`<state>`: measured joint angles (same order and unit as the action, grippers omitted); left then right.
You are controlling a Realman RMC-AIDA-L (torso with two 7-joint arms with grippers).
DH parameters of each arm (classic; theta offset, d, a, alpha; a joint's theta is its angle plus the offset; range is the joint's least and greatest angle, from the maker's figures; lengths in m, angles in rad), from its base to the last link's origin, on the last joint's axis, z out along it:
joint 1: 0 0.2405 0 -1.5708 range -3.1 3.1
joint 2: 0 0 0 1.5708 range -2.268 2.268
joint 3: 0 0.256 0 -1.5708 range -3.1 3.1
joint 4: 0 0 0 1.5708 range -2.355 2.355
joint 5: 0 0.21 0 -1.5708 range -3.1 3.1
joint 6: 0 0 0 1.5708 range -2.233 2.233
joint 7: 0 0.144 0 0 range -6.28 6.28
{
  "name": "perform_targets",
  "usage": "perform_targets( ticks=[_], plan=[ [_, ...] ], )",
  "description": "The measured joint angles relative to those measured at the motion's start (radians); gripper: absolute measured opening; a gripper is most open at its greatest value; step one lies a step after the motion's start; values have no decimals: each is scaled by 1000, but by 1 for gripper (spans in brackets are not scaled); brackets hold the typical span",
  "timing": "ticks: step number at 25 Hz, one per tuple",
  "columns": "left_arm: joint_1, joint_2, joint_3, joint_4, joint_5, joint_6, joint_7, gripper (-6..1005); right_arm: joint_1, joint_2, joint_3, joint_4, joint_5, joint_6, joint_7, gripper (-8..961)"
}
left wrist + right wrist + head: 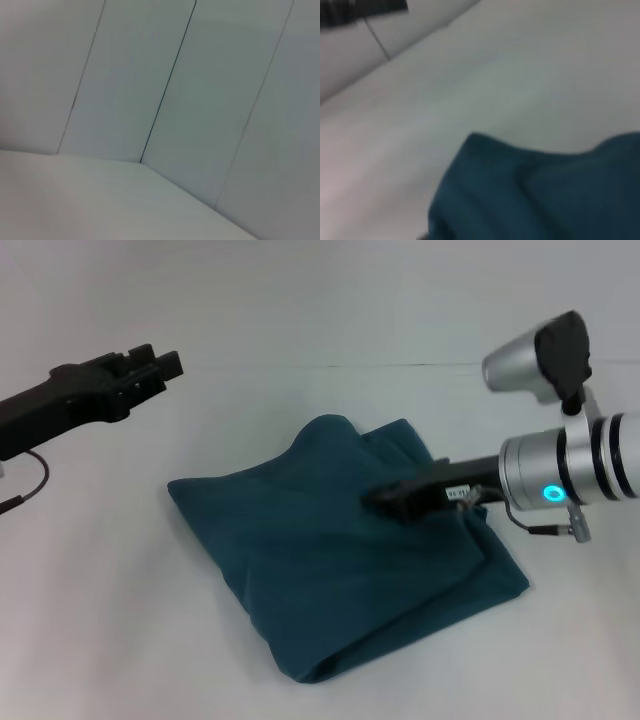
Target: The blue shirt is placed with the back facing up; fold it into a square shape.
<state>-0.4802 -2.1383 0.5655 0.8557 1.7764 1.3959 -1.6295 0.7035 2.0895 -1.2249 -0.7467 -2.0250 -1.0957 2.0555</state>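
The blue shirt (pixel 340 560) lies on the white table as a folded, roughly diamond-shaped bundle with a raised hump at its far corner. The right wrist view shows its edge (pixel 545 200). My right gripper (pixel 385 500) reaches in from the right and sits low over the shirt's middle, its dark tip against the fabric. My left gripper (pixel 155 368) hangs raised at the far left, well away from the shirt, open and holding nothing. In the left wrist view there are only wall panels and bare table.
The white table (pixel 120 620) surrounds the shirt on all sides. A pale panelled wall (pixel 165 90) stands behind it. A thin cable (pixel 35 475) hangs under the left arm.
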Motion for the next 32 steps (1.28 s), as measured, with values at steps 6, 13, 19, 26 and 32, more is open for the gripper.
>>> perform_targets(
  ticks=[6, 13, 19, 26, 32],
  plan=[
    [36, -3, 1, -3, -27, 24, 24, 464, 4, 7, -16, 46, -71, 31, -47, 74],
    [65, -6, -2, 4, -23, 113, 37, 461, -10, 8, -76, 64, -74, 139, -55, 83],
    [76, -5, -22, 4, -23, 165, 31, 460, -12, 6, -78, 72, -75, 213, -61, 90],
    [81, -5, -24, 5, -18, 174, 30, 461, -3, 6, -75, 52, -49, 242, -92, 99],
    [80, -1, -21, 11, -6, 178, 33, 462, -6, 5, -77, 28, 7, 140, -123, 106]
  ],
)
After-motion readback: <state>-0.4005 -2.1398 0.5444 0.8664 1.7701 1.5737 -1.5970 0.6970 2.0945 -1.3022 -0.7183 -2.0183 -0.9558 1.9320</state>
